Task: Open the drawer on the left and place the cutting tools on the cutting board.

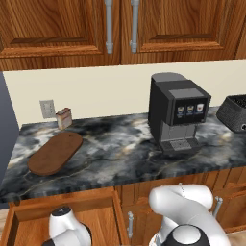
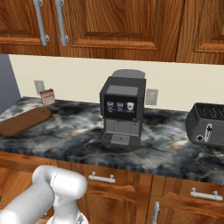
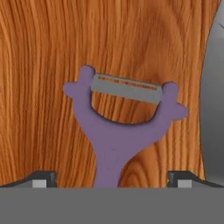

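peeler (image 3: 120, 131): purple, Y-shaped, flat on wood floor of the drawer (image 1: 103, 218). Long axis runs bottom-to-top in hand view; handle toward the bottom edge, forked head toward the top. Grey slotted blade spans the two prongs, tilted slightly down to the right.
gripper (image 3: 111, 179): fingers released, spread wide; two dark tips at lower left and lower right of hand view, peeler handle between them, no contact visible.
drawer state: pulled open under the counter's left end, seen in left base view; reddish-brown wood, vertical grain in hand view.
cutting board (image 1: 55, 153): dark brown, oblong, rounded ends, on the counter's left part; long axis diagonal in left base view, near-left to far-right. Bare on top.
counter (image 1: 120, 153): dark marbled stone, cream wall behind, wooden upper cabinets with silver handles.
other items: small tan box (image 1: 64, 118) with red stripes just behind the board by a wall outlet; black coffee machine (image 1: 176, 111) mid-counter; dark toaster (image 2: 206, 124) at the right.
hidden/cut off: peeler handle end cut by the bottom of hand view. Grey curved shape (image 3: 214, 100) at right edge of hand view, cut off, cannot identify. Drawer interior largely blocked by white arm in left base view; drawer front and handle not made out.
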